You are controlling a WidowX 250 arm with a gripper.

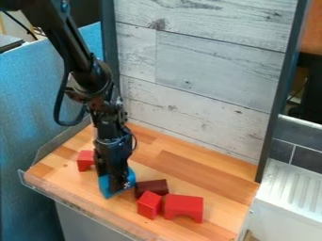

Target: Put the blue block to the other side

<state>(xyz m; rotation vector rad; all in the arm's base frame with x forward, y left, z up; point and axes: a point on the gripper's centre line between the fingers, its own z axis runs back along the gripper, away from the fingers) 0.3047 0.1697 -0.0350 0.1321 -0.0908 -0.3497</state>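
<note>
Pincer (117,185) hangs low at blue blk (131,177), prob. aligned for lateral transfer; clamped or apart: can't tell. Red arch blk (184,205) sits view-R of pincer, likely leaving access.

From where I drive it, my arm (70,44) reads as black all over, with paler glints along its edges. The upper link (60,35) is a long, smooth, straight-sided bar with a small bluish spot (64,6) near its top; I can't tell if that is a marking or a reflection. Below it the build turns chunky: a bulky joint (92,77), then stacked, boxy segments (108,122) with small bright fittings (119,101). A thick black cable (57,104) makes a wide loop on the left, and a thinner one (134,141) curls on the right. The tool (118,186) is black too, with small pale flecks.
</note>
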